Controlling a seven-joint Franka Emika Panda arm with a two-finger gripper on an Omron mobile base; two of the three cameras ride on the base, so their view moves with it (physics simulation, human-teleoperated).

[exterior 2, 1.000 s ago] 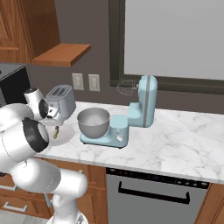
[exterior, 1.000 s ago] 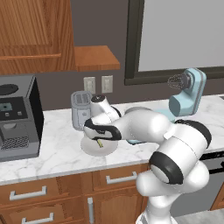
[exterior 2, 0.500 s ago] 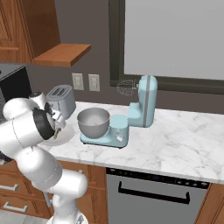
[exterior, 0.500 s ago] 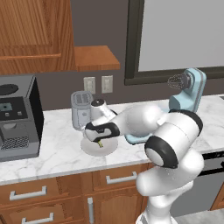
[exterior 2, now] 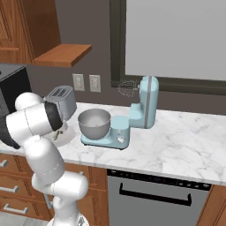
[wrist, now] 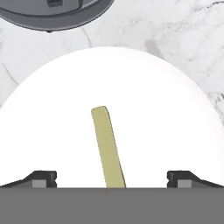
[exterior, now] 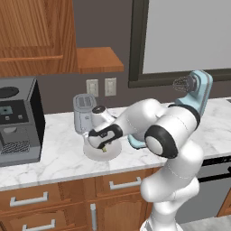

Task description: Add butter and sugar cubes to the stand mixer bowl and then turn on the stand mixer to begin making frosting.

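Since one second ago our arm has folded lower over the plate, and our hand has come down closer to it. Our two-finger dark gripper stands fully open and holds nothing; its tips sit at 8 and 4 o'clock of the hand view, with the thin yellow-green butter stick lying between them, pointing toward 12 o'clock. The butter rests on the flat white round plate, on the white marble counter. We judge the stick light but soft and a little slippery, so we should close gently across its narrow width near the middle. At 12 o'clock of the plate stands the grey metal toaster. At 3 o'clock of it, in the right base view, the deep brushed-steel bowl sits on the light-blue stand mixer. The near end of the butter is cut off in the hand view, and we cannot make out the sugar cubes.
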